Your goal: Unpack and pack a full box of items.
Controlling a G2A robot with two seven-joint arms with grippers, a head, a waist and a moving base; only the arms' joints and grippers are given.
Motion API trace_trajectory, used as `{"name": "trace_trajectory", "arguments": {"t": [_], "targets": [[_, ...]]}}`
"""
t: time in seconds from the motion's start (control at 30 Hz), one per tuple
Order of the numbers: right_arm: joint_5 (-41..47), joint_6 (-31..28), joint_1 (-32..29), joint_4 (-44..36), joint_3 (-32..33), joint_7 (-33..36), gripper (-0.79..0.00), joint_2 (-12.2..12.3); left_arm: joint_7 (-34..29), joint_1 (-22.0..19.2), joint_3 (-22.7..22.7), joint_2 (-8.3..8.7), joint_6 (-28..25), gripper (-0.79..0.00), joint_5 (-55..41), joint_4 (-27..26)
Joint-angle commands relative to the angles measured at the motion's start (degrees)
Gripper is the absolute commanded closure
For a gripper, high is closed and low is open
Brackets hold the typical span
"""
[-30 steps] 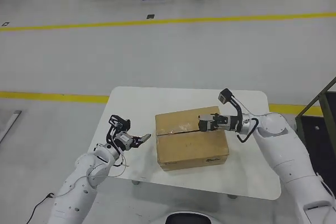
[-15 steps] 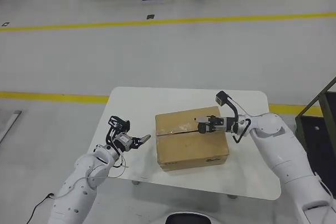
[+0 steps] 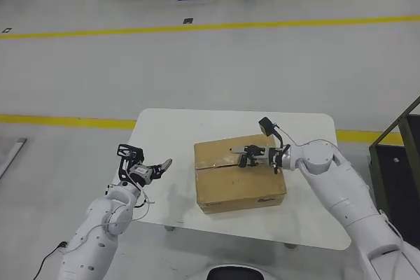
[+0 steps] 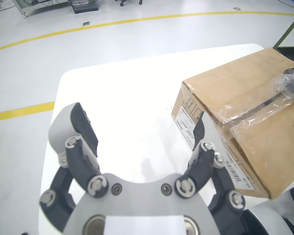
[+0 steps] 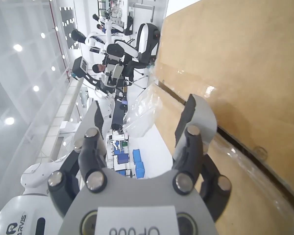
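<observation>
A brown cardboard box (image 3: 238,178) stands in the middle of the white table (image 3: 168,126), its top flaps closed along a seam covered by clear tape (image 4: 254,116). My right gripper (image 3: 241,157) hovers over that seam near the box's middle, open. A loose, crumpled flap of the tape (image 5: 139,116) stands up from the box (image 5: 235,62) between its fingers, which do not clamp it. My left gripper (image 3: 157,170) is open above the table, left of the box and apart from it. In the left wrist view the box (image 4: 247,94) lies to the right of my left gripper (image 4: 138,113).
A dark green metal frame (image 3: 406,140) stands off the table's right side. The table (image 4: 127,86) is bare around the box, with room on its left half. A grey bar (image 3: 3,162) lies on the floor far left.
My right gripper has slid left along the box's seam toward the middle of the top. My left gripper has drawn back to the left, farther from the box.
</observation>
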Motion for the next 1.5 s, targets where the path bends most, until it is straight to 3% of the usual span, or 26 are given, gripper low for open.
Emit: {"name": "trace_trajectory", "arguments": {"t": [0.0,0.37,0.63,0.93,1.17,1.47], "targets": [[-0.61,0.28,0.71,1.15,-0.45,-0.46,0.000,-0.26,-0.03,0.12,0.32,-0.03,-1.25,-0.785,-0.47,-0.09],[-3.87,-0.81,2.85,2.96,-2.23,-0.91,0.000,-1.22,-0.83,-0.91,1.20,-0.18,-3.94,-0.785,-1.16,1.01],[-15.09,0.07,3.51,-2.81,-2.26,-0.80,0.000,0.03,-2.11,-1.50,1.90,-0.26,-5.36,-0.785,-1.51,1.50],[-20.20,2.87,3.43,-10.72,-1.58,3.39,0.000,1.05,-4.92,-2.28,3.07,-0.37,-7.93,-0.785,-2.99,1.79],[-27.17,4.02,2.91,-11.46,-3.28,5.38,0.000,1.45,-5.31,-2.39,3.20,-0.40,-7.85,-0.785,-3.35,2.07],[-33.44,3.84,3.30,-11.85,-4.09,2.94,0.000,1.57,-5.59,-2.72,3.51,-0.43,-7.87,-0.785,-3.21,2.33]]}}
